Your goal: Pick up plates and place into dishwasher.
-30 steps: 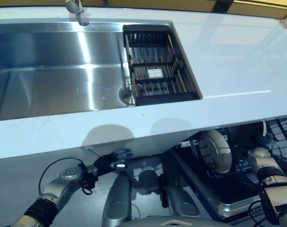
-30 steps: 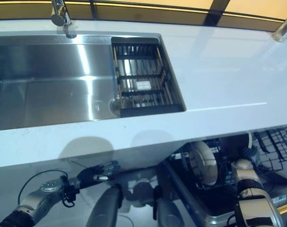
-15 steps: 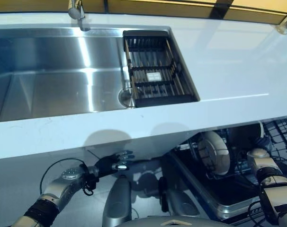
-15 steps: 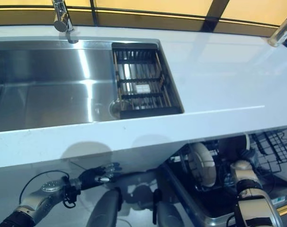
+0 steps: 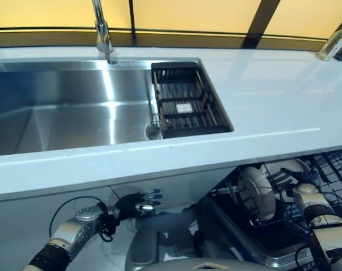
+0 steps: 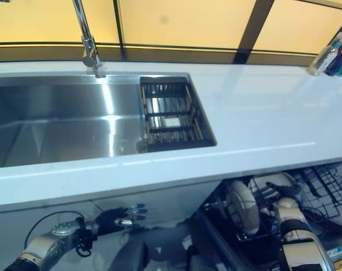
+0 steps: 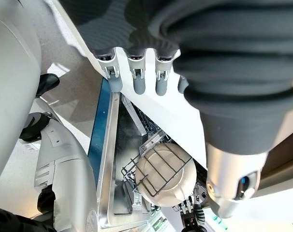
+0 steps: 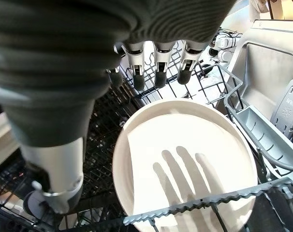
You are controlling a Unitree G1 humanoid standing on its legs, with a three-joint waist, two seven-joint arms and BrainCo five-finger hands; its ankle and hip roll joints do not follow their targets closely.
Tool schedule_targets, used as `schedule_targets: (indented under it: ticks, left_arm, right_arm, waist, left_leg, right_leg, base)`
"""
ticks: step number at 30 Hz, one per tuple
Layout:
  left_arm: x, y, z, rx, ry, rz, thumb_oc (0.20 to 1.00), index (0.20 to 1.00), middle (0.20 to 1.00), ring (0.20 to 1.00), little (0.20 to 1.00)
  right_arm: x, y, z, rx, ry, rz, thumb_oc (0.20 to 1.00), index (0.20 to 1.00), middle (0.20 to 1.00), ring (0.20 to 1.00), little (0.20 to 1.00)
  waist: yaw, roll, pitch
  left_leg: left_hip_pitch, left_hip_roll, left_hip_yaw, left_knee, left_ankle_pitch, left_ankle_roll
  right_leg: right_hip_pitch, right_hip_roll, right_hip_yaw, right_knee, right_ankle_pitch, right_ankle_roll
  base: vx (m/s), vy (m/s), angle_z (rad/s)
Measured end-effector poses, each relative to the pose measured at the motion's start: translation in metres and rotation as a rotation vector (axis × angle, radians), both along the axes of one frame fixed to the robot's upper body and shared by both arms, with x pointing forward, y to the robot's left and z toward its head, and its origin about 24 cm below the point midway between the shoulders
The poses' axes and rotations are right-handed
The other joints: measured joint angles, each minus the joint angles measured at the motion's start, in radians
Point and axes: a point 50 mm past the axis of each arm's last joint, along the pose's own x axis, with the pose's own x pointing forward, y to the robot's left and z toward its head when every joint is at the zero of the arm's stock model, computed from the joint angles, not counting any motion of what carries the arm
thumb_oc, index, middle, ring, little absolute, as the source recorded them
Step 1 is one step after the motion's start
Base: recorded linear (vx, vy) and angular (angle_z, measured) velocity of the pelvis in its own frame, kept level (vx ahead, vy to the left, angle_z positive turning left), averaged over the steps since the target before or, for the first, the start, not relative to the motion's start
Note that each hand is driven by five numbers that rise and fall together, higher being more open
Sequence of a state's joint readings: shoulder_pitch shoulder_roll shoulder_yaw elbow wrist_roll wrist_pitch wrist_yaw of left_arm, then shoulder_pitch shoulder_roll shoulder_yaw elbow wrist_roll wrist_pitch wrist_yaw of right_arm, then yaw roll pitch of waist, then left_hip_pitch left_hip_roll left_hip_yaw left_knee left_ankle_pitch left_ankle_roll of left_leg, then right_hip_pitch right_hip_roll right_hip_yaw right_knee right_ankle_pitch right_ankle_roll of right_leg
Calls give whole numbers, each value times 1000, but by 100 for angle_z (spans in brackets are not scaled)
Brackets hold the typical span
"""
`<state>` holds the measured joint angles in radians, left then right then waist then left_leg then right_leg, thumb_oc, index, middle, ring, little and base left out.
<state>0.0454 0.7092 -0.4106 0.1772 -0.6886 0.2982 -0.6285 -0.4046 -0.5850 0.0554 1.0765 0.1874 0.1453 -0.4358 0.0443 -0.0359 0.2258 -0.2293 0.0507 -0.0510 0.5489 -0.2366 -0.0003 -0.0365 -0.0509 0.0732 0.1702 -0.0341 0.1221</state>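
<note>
Right wrist view: plate [image 8: 185, 159] upright on edge in dishwasher rack [image 8: 103, 140].

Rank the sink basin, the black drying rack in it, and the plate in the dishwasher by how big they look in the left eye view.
1. Sink basin, largest by far.
2. Black drying rack.
3. Plate, smallest; it stands on edge, lower and partly hidden, so its true size may differ.
</note>
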Motion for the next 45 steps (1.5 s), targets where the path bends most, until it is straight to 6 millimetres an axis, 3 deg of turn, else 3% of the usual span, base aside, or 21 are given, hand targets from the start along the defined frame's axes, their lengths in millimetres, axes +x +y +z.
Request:
schedule_targets:
  ticks: [12,16,20,25,30,39,45]
  left_arm:
    - [-10,0,-6,-7,32,7,1000,1000,1000,1000,1000]
    - [-21,-2,-13,-29,49,22,1000,1000,1000,1000,1000]
    - [-37,-11,-23,-71,71,50,1000,1000,1000,1000,1000]
    - [-43,-15,-35,-74,67,114,1000,1000,1000,1000,1000]
    - [-45,-16,-38,-78,52,160,1000,1000,1000,1000,1000]
    - [-48,-14,-40,-73,55,165,1000,1000,1000,1000,1000]
    - [-49,-15,-41,-69,61,161,1000,1000,1000,1000,1000]
  right_arm:
    - [-6,-2,-1,-33,-26,-34,1000,1000,1000,1000,1000]
    - [-6,7,11,-40,-213,-40,1000,1000,1000,1000,1000]
    - [-15,21,14,44,-409,-102,1000,1000,1000,1000,1000]
    - [-50,40,-20,260,-487,-215,1000,1000,1000,1000,1000]
    - [-66,52,-36,329,-459,-230,1000,1000,1000,1000,1000]
    - [-76,49,-53,461,-483,-340,1000,1000,1000,1000,1000]
    - [-67,44,-40,359,-589,-447,1000,1000,1000,1000,1000]
  waist:
    - [-3,22,-46]
    - [-8,22,-59]
    - [-56,17,-82]
    - [-108,3,-122]
    - [-130,6,-130]
    - [-98,18,-121]
    - [-84,49,-105]
  left_leg:
    - [10,-4,27,1,-3,11]
    - [28,-5,53,-14,-3,15]
    - [46,-12,76,-38,-2,23]
    - [68,-14,94,-68,-1,25]
    - [81,-19,103,-86,2,27]
    - [77,-19,74,-90,11,20]
    - [75,-18,73,-98,17,20]
  right_leg:
    - [-1,-8,27,-1,2,2]
    - [-2,-14,46,-6,2,2]
    - [3,-26,61,-12,2,2]
    - [3,-34,76,-16,0,7]
    - [4,-42,81,-18,0,16]
    - [10,-40,52,-17,-2,14]
    - [6,-40,46,-15,-7,11]
  base:
    - [-7,51,-5]
    - [-11,130,-14]
    - [-2,114,-13]
    - [-8,68,-10]
    - [-7,21,-7]
    - [-6,-26,8]
    - [14,18,4]
